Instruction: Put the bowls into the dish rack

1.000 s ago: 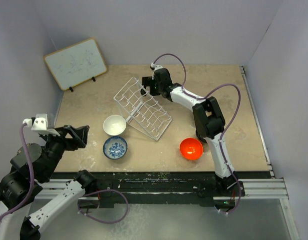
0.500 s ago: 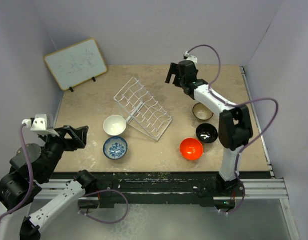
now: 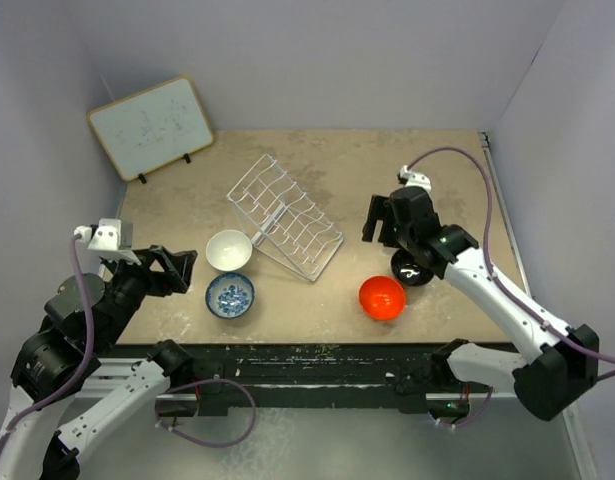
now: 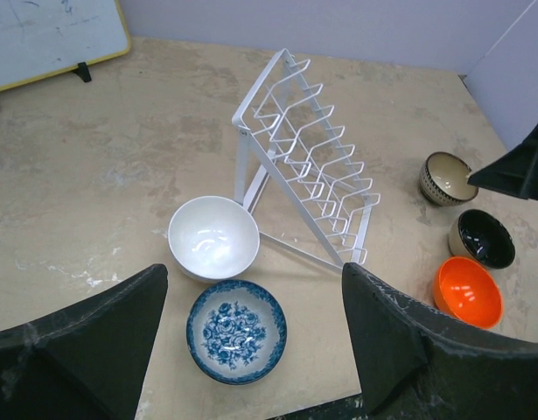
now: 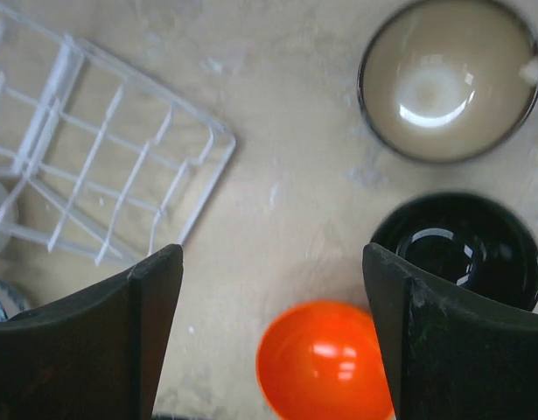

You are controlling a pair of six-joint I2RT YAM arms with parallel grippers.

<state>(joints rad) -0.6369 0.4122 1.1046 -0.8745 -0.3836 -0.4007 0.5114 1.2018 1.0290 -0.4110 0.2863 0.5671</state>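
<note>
The white wire dish rack (image 3: 285,215) (image 4: 303,153) (image 5: 102,166) stands slanted mid-table with nothing in it. Left of it sit the white bowl (image 3: 229,250) (image 4: 213,236) and the blue-and-white bowl (image 3: 230,296) (image 4: 237,331). To the right lie the orange bowl (image 3: 382,297) (image 5: 325,363), the black bowl (image 3: 412,268) (image 5: 461,245) and the brown-inside bowl (image 4: 447,178) (image 5: 448,79). My left gripper (image 3: 172,268) (image 4: 255,273) hovers open, high up, to the left of the near left bowls. My right gripper (image 3: 384,222) (image 5: 270,254) hangs open above the three right bowls, hiding the brown one from the top view.
A wood-framed whiteboard (image 3: 150,126) leans at the back left corner. Grey walls close in the table on three sides. The table's near edge (image 3: 327,345) runs just in front of the blue-and-white and orange bowls.
My right arm swung from behind the rack round to the right and nearer, now over the right-hand bowls. My left gripper edged to the right.
</note>
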